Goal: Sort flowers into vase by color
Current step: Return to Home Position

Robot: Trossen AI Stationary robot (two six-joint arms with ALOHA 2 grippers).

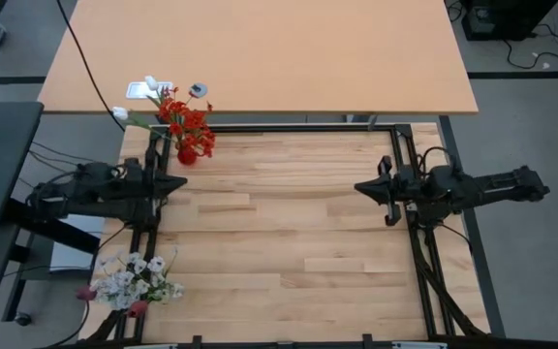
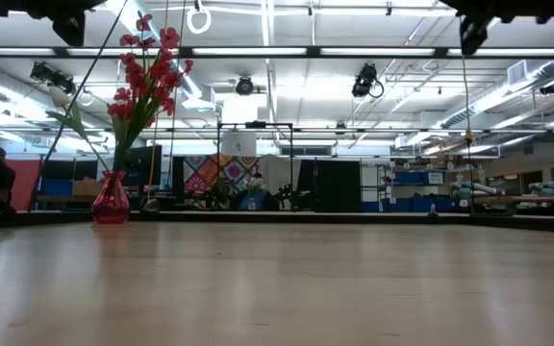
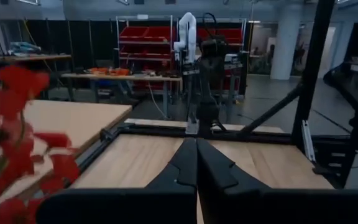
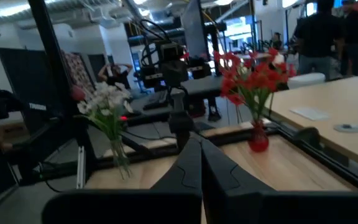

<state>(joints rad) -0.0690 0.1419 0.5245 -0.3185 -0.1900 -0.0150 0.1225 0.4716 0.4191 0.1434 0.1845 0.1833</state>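
Flowers (image 1: 136,279) with white blooms stood in a clear vase (image 4: 122,163) at the near left corner. Left gripper (image 1: 182,183) and right gripper (image 1: 359,185) sat at the sides, both pinched closed on nothing. Farther back, red flowers (image 1: 190,126) filled a red vase (image 1: 186,154). Stalks (image 4: 113,138) looked light and bendy, best held low.

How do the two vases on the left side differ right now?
The red vase holds red flowers at the far corner; the clear vase holds white flowers and maroon buds at the near corner. Both stand upright; left gripper and right gripper touch neither.
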